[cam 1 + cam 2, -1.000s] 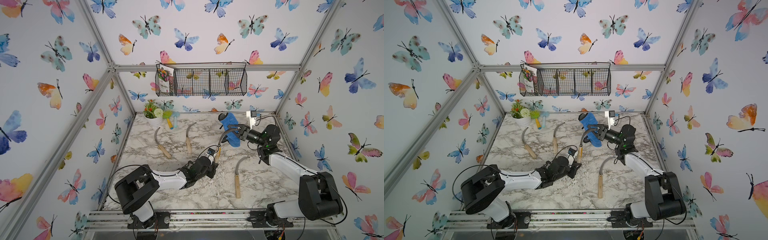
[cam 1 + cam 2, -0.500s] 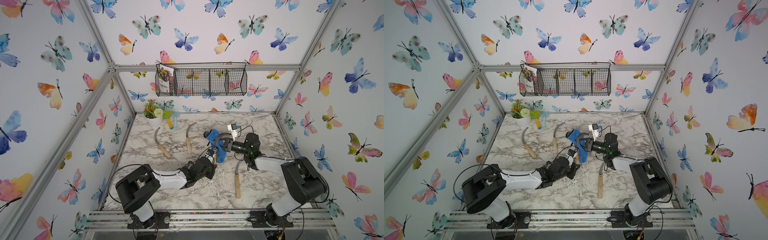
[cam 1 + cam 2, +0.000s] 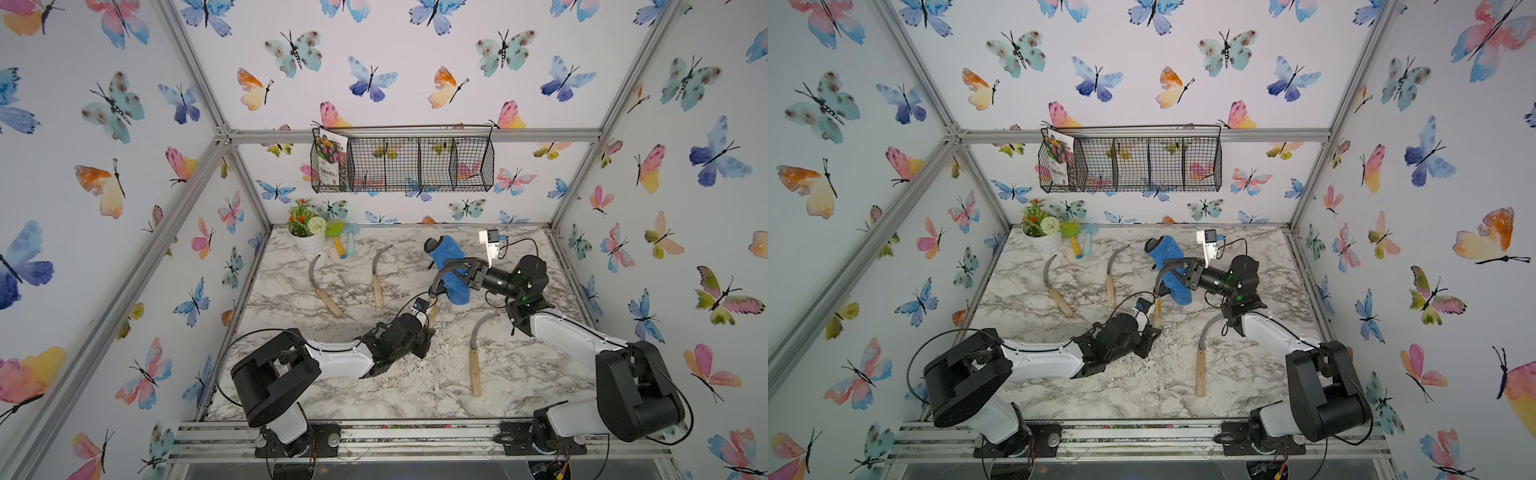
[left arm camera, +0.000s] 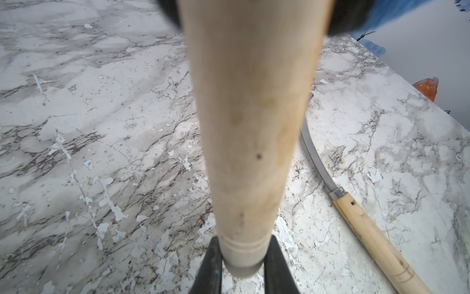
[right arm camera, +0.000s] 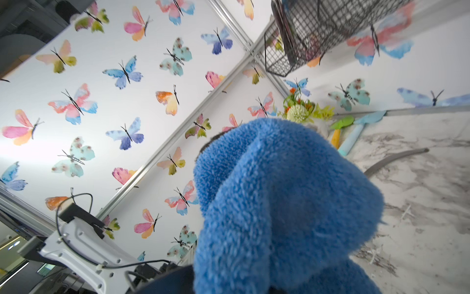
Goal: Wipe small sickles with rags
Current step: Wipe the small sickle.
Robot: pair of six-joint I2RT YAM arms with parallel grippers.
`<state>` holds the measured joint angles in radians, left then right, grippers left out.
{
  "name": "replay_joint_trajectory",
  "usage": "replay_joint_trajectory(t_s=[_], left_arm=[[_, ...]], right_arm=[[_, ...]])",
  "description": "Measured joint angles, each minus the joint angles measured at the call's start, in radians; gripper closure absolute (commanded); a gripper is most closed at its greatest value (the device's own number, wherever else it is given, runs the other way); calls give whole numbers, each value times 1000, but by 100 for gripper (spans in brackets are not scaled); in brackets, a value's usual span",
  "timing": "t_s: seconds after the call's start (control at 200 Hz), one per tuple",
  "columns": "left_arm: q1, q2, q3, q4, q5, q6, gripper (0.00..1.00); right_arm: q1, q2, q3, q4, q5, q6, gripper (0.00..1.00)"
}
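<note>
One sickle (image 3: 437, 277), handle clamped in left gripper (image 4: 243, 264), curves up beside rag (image 3: 446, 251) pinched by right gripper (image 3: 457, 270).

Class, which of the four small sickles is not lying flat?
The sickle held by its handle in the left gripper, blade at the blue rag; the other three lie on the table.

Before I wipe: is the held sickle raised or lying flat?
Raised: left hand grips the sickle's handle; blade arcs up to the rag.

Bright, even light; close sickle handle (image 4: 254, 127) out-of-focus
</note>
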<state>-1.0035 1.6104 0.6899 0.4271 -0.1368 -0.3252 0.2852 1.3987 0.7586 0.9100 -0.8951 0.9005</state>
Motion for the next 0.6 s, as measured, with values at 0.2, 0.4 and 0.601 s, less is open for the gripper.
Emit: replay_joint_trajectory(t_s=[0.2,0.4,0.601], left_arm=[[0,0,0,-1,-5,0,100],[0,14,11,-31,-68,-6,100],[0,68,93,-132,-151,-52,100]], right_arm=[[-126,-88,-34,117,-46,144,97],[-203,-228,-133,139,-74,203,97],[-271,-384,-182,-43,-47,137,97]])
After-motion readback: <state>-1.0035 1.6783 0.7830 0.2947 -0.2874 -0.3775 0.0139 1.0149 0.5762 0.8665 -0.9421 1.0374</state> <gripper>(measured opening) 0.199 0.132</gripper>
